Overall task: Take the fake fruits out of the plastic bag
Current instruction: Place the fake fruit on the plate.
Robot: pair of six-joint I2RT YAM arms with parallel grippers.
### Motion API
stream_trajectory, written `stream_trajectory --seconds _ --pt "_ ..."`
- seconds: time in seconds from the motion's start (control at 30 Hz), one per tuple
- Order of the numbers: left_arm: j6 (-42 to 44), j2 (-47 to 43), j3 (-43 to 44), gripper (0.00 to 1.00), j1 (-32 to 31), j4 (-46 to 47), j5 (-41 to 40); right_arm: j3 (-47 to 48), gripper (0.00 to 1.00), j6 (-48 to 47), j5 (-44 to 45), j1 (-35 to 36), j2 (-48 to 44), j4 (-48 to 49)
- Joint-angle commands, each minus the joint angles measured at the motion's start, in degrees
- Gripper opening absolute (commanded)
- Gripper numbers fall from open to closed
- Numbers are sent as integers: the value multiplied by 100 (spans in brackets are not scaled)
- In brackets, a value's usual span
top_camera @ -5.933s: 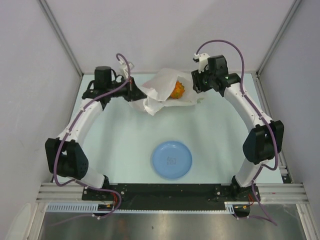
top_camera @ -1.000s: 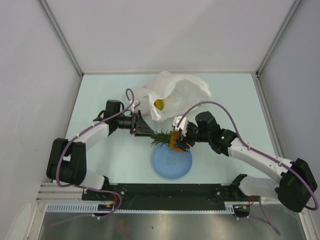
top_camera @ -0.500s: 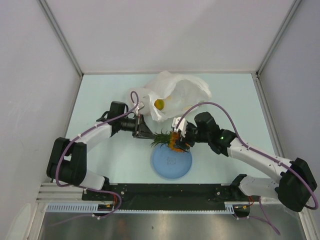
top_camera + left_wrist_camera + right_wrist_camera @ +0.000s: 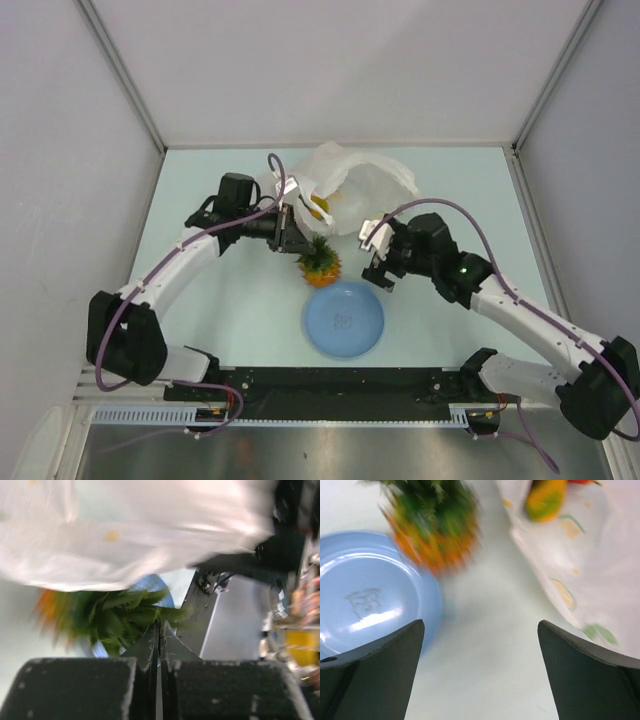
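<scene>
The orange pineapple (image 4: 321, 265) with its green crown hangs just past the far edge of the blue plate (image 4: 343, 320). My left gripper (image 4: 300, 238) is shut on a leaf of its crown (image 4: 120, 612), the jaws nearly touching (image 4: 160, 625). My right gripper (image 4: 373, 256) is open and empty to the right of the pineapple, which is blurred in its wrist view (image 4: 435, 530). The white plastic bag (image 4: 365, 185) lies behind, its mouth toward me. A yellow-orange wedge (image 4: 318, 207) shows inside it (image 4: 545, 497), with a red piece (image 4: 580, 482) beside it. The green ball is hidden.
The light-blue plate (image 4: 365, 595) lies at the front middle of the pale table. The bag (image 4: 150, 545) hangs just above the left gripper's fingers. White walls close the table on three sides.
My right gripper has let go of the pineapple and drawn back to the right. My left gripper has pulled the pineapple by its crown back and left, off the plate's edge.
</scene>
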Motion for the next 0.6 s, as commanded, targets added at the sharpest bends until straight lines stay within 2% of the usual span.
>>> stream_trajectory --seconds 0.0,0.07,0.13,0.2,0.33,0.47,0.57 --pt "1900 -356 703 0 -342 -1163 -311 340 100 -79 -161 -530 -717 -818" --pt "2220 -330 931 0 -535 -1506 -434 340 100 351 -355 -1083 -841 -864" --pt "2939 -199 1160 0 -798 -2129 -548 340 100 851 -338 -1617 -929 -741" --pt "3658 -102 1538 0 -1010 -2734 -1005 340 100 1090 -374 -1927 -912 -593" --pt "3961 -154 1855 0 -1423 -3088 -1357 332 100 1766 -163 -2411 -781 -240" --pt "4269 -40 2084 0 -1863 -3607 -1612 332 99 2012 144 -2701 -675 -91" --pt "4190 -84 2049 0 -2109 -3573 -1867 323 99 2468 -283 -3226 -780 49"
